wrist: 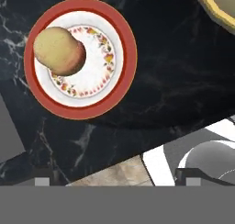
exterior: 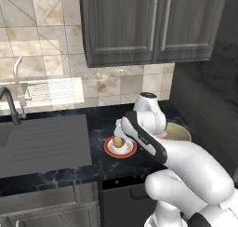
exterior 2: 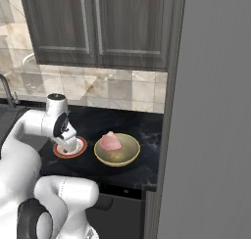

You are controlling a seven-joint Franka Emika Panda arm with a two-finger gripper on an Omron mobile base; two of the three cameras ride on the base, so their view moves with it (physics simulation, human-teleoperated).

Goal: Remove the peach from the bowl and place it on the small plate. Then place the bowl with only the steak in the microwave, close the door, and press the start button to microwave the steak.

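Observation:
The peach [wrist: 58, 51] lies on the left part of the small plate [wrist: 124, 30], with nothing gripping it. On the black counter the peach [exterior: 118, 142] and plate [exterior: 122, 153] sit just left of the arm. My gripper [wrist: 117, 182] hovers above the plate [exterior 2: 81, 149], open, with nothing between its widely spread fingertips. The gripper [exterior 2: 66, 144] points down over the plate. To the right stands the olive-yellow bowl [exterior 2: 117, 160] with the pink steak [exterior 2: 111, 141] in it; its rim [wrist: 215, 12] shows at the top right. The microwave and its door are out of view.
A grey sink [exterior: 42, 144] with a dark faucet [exterior: 9, 103] lies left of the plate. Dark wood cabinets [exterior: 139, 26] hang above the counter. A tall grey panel [exterior 2: 215, 110] blocks the right side. The counter's front edge [exterior: 69, 177] runs just below the plate.

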